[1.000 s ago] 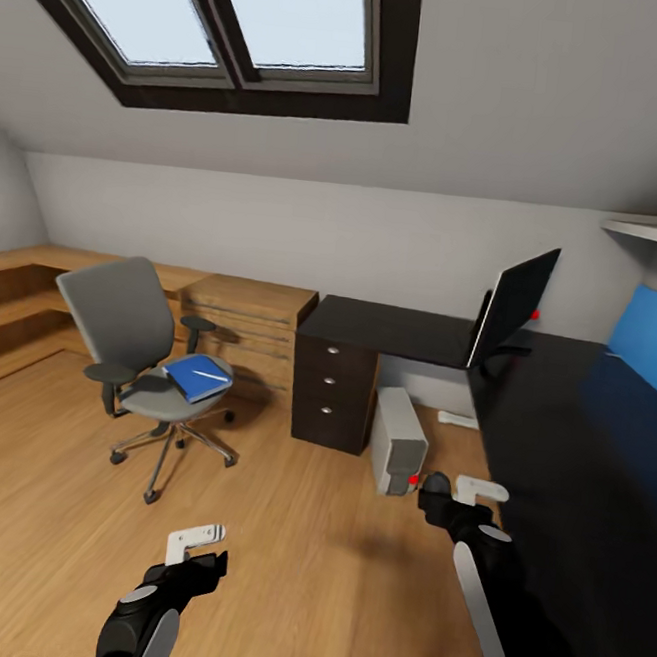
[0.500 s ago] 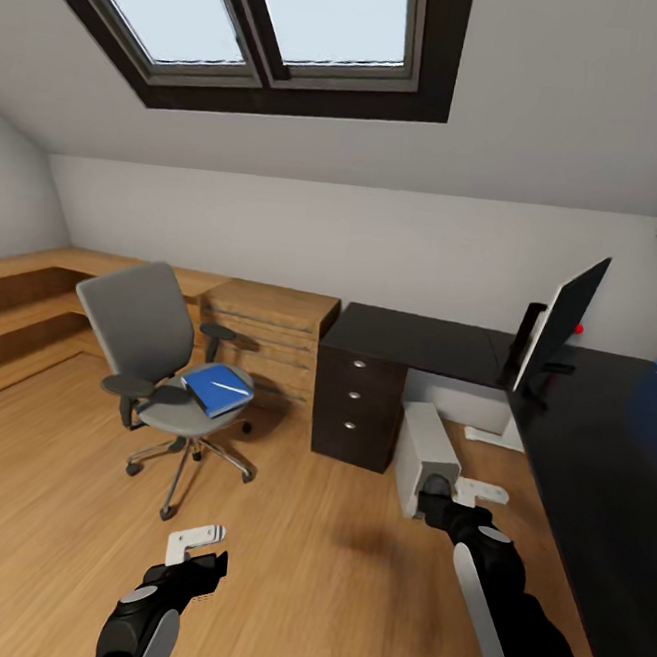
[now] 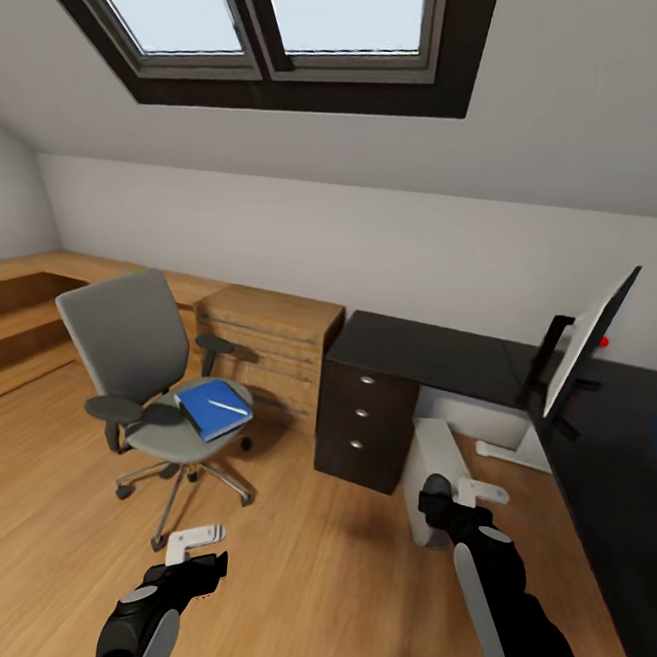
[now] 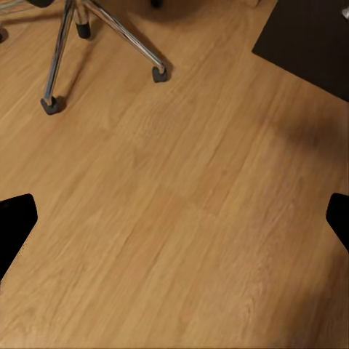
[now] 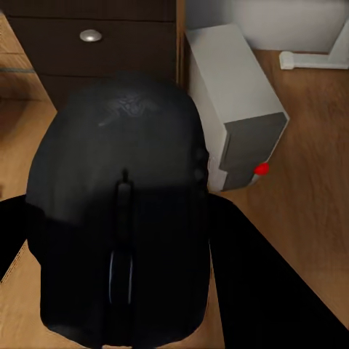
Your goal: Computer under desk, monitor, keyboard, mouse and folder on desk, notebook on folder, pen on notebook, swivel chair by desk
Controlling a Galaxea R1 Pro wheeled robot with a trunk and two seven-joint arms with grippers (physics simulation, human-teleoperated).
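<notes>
My right gripper [image 3: 456, 494] is shut on the black mouse [image 3: 436, 484] [image 5: 123, 218], held above the floor in front of the grey-white computer [image 3: 430, 466] [image 5: 236, 102]. The computer stands under the black desk [image 3: 422, 350]. At the desk's right end the monitor [image 3: 588, 344] stands edge-on. The grey swivel chair [image 3: 131, 350] is on the left, apart from the desk. On its seat lies the blue folder [image 3: 213, 408] with a white pen [image 3: 223, 404] on top. My left gripper [image 3: 193, 545] [image 4: 174, 225] hangs open over bare floor near the chair's base [image 4: 102, 36]. Keyboard and notebook are out of view.
Dark drawers [image 3: 362, 424] with silver knobs hold up the desk's left end. An oak cabinet [image 3: 266, 335] stands between chair and drawers, and low oak benches [image 3: 21, 289] run along the left wall. A white desk foot [image 3: 503, 450] lies on the floor behind the computer.
The whole view has shifted, so the camera has moved: monitor and desk now sit further right and closer. Both arms hold the same pose, the mouse still in the right gripper.
</notes>
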